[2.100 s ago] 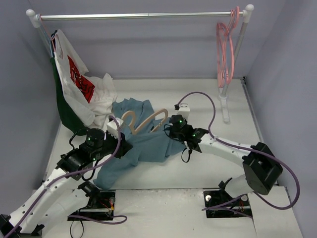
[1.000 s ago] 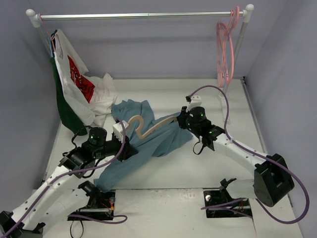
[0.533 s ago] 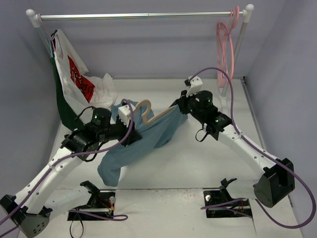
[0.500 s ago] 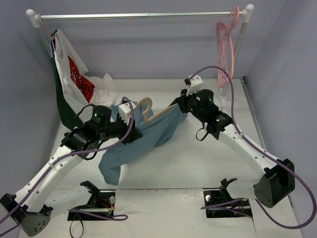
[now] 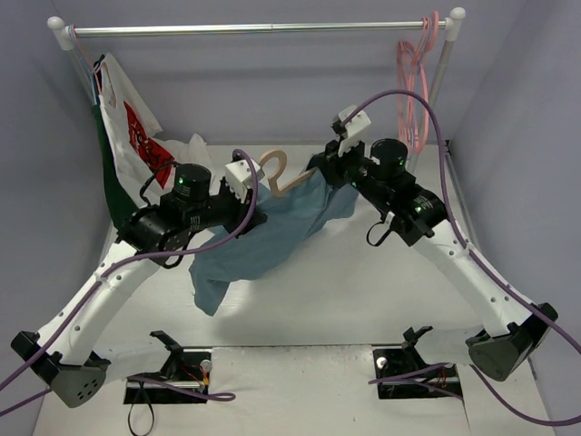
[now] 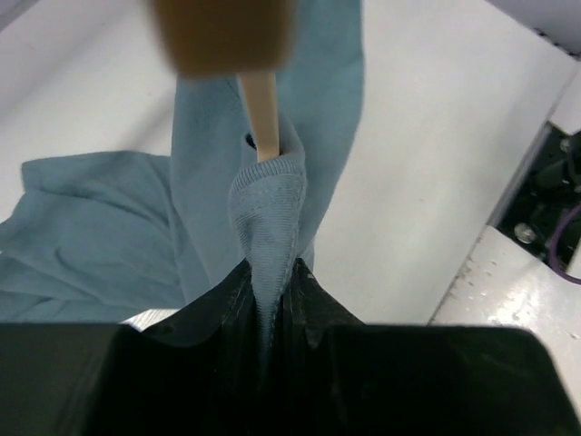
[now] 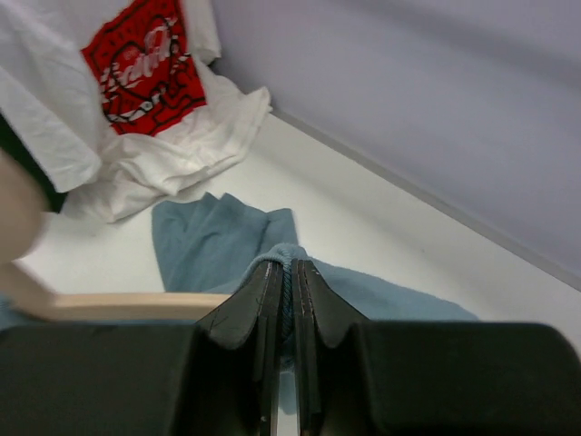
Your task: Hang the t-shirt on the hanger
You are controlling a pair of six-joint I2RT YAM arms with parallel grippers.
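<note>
View from above: wrinkled teal-blue cloth t-shirt (image 5: 272,243) hangs over white table (image 5: 363,291), stretched between both arms; thin tan hanger (image 5: 275,171) pokes from collar.
Left wrist: left gripper (image 6: 270,277) pinches collar rib tight.
Right wrist: right gripper (image 7: 283,277) clamps t-shirt fold; white red-printed garment (image 7: 136,82) far left.

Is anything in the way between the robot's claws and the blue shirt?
Nothing visible is. The left gripper and the right gripper each pinch the t-shirt directly, cloth squeezed between their fingers. The hanger pokes into the shirt between them.
</note>
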